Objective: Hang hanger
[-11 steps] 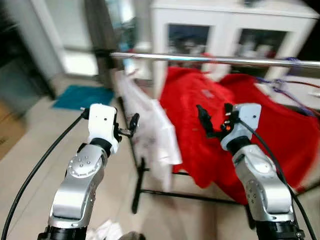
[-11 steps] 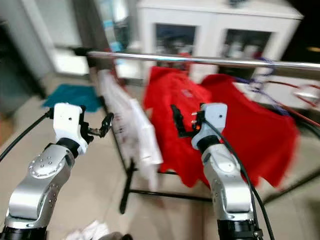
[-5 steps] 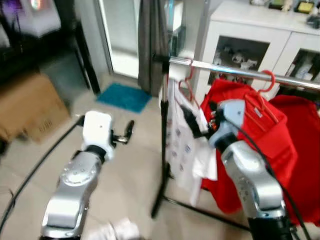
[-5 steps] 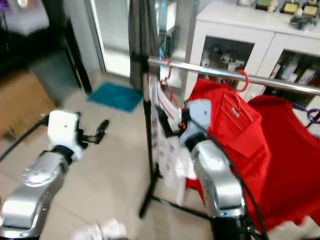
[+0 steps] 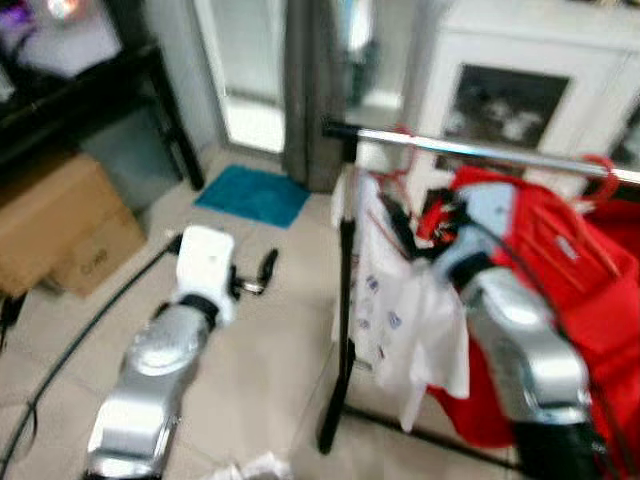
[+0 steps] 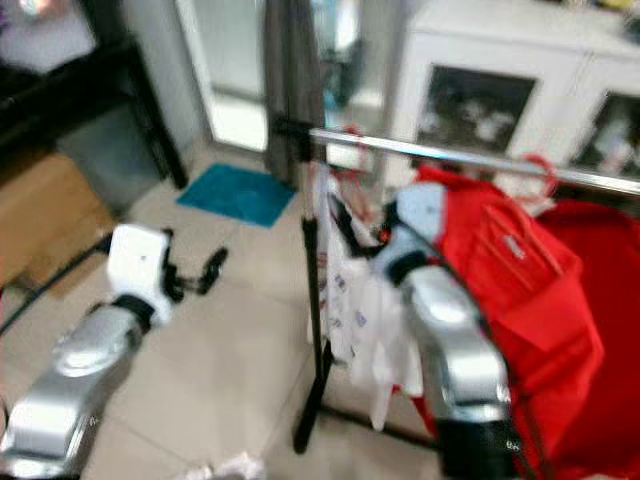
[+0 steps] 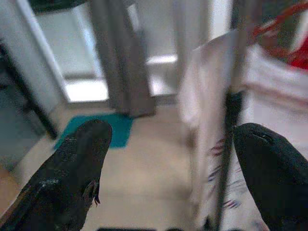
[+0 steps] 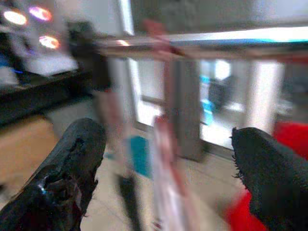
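A chrome rail (image 5: 480, 152) runs right from a black upright (image 5: 344, 320) of a clothes rack. Red hangers (image 5: 601, 170) hook over it, carrying a white printed garment (image 5: 400, 310) and red garments (image 5: 570, 270). My right gripper (image 5: 398, 222) is raised just under the rail's left end, in front of the white garment. In the right wrist view its fingers (image 8: 77, 149) stand open and empty, with a blurred red hanger (image 8: 161, 72) and the rail ahead. My left gripper (image 5: 266, 270) is held left of the upright, open and empty (image 7: 173, 132).
A cardboard box (image 5: 60, 230) and dark furniture (image 5: 90, 100) stand at the left. A teal mat (image 5: 255, 195) lies by a grey curtain (image 5: 310, 90). A white cabinet (image 5: 520, 90) is behind the rack. Something white (image 5: 255, 468) lies on the tiled floor near my feet.
The whole view has swung left, bringing the rack's left end and upright farther right in view. My right gripper has come close under the rail's left end. Both grippers stay open.
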### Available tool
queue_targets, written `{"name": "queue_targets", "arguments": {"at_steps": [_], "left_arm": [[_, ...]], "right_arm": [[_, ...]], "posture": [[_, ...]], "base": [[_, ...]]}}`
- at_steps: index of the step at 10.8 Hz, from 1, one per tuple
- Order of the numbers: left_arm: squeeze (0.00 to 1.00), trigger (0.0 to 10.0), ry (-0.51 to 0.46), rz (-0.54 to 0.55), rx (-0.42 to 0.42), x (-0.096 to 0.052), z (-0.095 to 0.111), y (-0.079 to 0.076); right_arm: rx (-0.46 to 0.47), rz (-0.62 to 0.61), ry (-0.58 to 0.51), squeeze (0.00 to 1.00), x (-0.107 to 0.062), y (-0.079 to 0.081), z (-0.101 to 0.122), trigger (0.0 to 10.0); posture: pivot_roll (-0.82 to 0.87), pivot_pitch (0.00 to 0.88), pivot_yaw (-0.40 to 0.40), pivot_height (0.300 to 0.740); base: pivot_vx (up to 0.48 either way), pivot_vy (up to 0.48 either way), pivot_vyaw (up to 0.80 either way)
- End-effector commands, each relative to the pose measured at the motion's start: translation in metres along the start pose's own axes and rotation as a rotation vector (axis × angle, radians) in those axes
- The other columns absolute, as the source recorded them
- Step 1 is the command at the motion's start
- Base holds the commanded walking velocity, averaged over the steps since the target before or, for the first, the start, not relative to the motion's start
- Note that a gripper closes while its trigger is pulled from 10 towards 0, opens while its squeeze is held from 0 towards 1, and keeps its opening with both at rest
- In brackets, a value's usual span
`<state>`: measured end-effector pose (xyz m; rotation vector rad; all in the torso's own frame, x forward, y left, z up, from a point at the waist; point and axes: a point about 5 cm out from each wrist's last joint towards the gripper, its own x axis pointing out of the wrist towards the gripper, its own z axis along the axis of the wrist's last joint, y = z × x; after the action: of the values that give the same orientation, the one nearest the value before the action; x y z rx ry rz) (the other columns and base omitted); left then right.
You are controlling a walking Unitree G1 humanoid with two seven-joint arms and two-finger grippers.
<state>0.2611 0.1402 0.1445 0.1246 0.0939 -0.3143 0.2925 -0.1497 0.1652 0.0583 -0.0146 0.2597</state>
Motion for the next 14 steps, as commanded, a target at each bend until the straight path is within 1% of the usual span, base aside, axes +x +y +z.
{"name": "queue_targets", "arguments": {"at_steps": [1, 2, 3, 4, 5, 6, 7, 8, 9, 10, 11, 13, 14], "left_arm": [[0.12, 10.0, -0.002, -0.022, 0.008, -0.002, -0.001, 0.001], [0.13, 10.0, 0.006, -0.083, 0.015, -0.005, -0.002, -0.003], [0.13, 10.0, 0.032, -0.163, 0.034, -0.009, -0.005, -0.005], [0.13, 10.0, 0.042, -0.206, 0.042, -0.011, -0.006, -0.005], [0.13, 10.0, 0.071, -0.276, 0.058, -0.014, -0.009, -0.006], [0.12, 10.0, 0.094, -0.327, 0.07, -0.017, -0.011, -0.007], [0.12, 10.0, 0.1, -0.372, 0.087, -0.018, -0.01, -0.007], [0.11, 10.0, 0.099, -0.377, 0.088, -0.016, -0.01, -0.007], [0.12, 10.0, 0.098, -0.387, 0.09, -0.015, -0.009, -0.008], [0.12, 10.0, 0.1, -0.412, 0.098, -0.016, -0.008, -0.01], [0.12, 10.0, 0.106, -0.424, 0.103, -0.017, -0.009, -0.01], [0.12, 10.0, 0.116, -0.462, 0.108, -0.019, -0.01, -0.011], [0.11, 10.0, 0.104, -0.495, 0.102, -0.018, -0.008, -0.013]], "right_arm": [[-0.017, 0.017, 0.031, 0.0, 0.0, 0.002, -0.001, 10.0], [-0.047, 0.04, 0.095, 0.0, 0.003, 0.002, -0.003, 10.0], [-0.026, 0.023, 0.099, 0.0, 0.007, -0.003, 0.002, 10.0], [-0.031, 0.027, 0.1, 0.0, 0.009, -0.005, 0.004, 10.0], [0.001, 0.057, 0.113, 0.92, 0.012, -0.009, 0.005, 10.0], [0.019, 0.087, 0.142, 1.0, 0.014, -0.011, 0.006, 10.0], [-0.057, 0.126, 0.197, 1.0, 0.022, -0.016, 0.009, 10.0], [-0.075, 0.136, 0.204, 1.0, 0.029, -0.017, 0.011, 10.0], [-0.099, 0.116, 0.217, 1.0, 0.034, -0.019, 0.013, 10.0], [-0.146, 0.076, 0.25, 1.0, 0.041, -0.025, 0.016, 10.0], [-0.134, 0.085, 0.268, 0.0, 0.044, -0.027, 0.016, 10.0], [-0.145, 0.072, 0.287, 0.0, 0.052, -0.033, 0.014, 10.0], [-0.138, 0.099, 0.305, 0.0, 0.062, -0.032, 0.01, 10.0]], "posture": [[-0.03, 0.0, 0.03, 0.74], [-0.03, 0.0, 0.03, 0.74], [-0.03, 0.0, 0.026, 0.74], [-0.03, 0.0, 0.026, 0.74], [-0.02, 0.0, 0.015, 0.74], [-0.02, 0.0, 0.015, 0.74], [-0.03, 0.0, 0.02, 0.74], [-0.03, 0.0, 0.023, 0.74], [-0.03, 0.0, 0.024, 0.74], [-0.03, 0.0, 0.023, 0.74], [-0.03, 0.0, 0.024, 0.74], [-0.03, 0.0, 0.033, 0.74], [-0.04, 0.0, 0.044, 0.74]], "base": [[0.0, 0.0, 0.0], [0.0, 0.0, 0.0], [0.0, 0.0, 0.0], [0.0, 0.0, 0.0], [0.0, 0.0, 0.0], [0.0, 0.0, 0.0], [0.0, 0.0, 0.0], [0.0, 0.0, 0.0], [0.0, 0.0, 0.0], [0.0, 0.0, 0.0], [0.0, 0.0, 0.0], [0.0, 0.0, 0.0], [0.0, 0.0, 0.0]]}}
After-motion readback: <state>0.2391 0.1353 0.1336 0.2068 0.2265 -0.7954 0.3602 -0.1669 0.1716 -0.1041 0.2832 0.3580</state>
